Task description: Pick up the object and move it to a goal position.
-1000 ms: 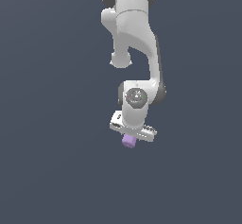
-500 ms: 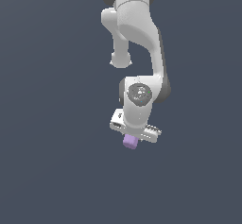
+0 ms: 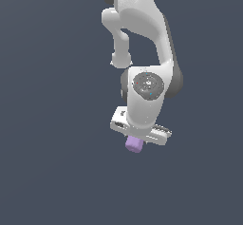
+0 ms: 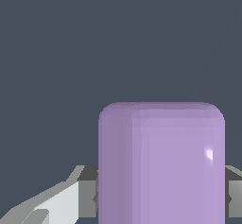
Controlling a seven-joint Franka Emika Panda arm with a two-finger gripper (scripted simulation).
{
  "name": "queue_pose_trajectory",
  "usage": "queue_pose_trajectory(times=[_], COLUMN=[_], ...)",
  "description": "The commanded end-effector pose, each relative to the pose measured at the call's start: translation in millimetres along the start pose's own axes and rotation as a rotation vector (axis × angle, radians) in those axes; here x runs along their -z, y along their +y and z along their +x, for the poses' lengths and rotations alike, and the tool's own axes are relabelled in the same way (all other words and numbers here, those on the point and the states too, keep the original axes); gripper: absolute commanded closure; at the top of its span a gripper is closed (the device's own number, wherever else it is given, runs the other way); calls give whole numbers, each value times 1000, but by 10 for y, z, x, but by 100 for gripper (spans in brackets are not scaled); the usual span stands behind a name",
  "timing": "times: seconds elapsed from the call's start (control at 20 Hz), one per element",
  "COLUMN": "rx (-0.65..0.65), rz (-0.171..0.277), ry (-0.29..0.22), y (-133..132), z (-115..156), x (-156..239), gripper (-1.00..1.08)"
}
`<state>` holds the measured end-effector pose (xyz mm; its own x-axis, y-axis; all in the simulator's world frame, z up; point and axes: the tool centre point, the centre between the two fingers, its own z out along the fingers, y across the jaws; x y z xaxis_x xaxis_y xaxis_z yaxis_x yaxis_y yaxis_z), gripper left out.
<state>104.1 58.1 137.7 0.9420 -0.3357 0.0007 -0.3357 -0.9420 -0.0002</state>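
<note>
Fingers (image 4: 87, 197) clamped on the cylinder (image 3: 134, 145), which sticks out below the gripper (image 3: 137, 141) for carrying to goal.

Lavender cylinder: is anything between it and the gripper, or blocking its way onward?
Nothing visible. The lavender cylinder sits in the gripper, a finger flanking each side in the wrist view. Around it is plain dark background; no goal marker shows.

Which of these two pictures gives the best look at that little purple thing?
The wrist view: the lavender cylinder fills much of the picture, with a gray finger pad against its side. In the exterior view it is only a small purple stub poking out under the white gripper.
</note>
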Motion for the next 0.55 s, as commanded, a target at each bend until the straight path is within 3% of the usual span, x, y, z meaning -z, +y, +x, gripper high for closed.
queue_pose_trajectory(times=[0.0,0.5], rx=[0,0], rz=[-1,-1], ry=[-1,-1], y=[-31,-82], z=[51,135], x=[113,274], gripper=[108,108])
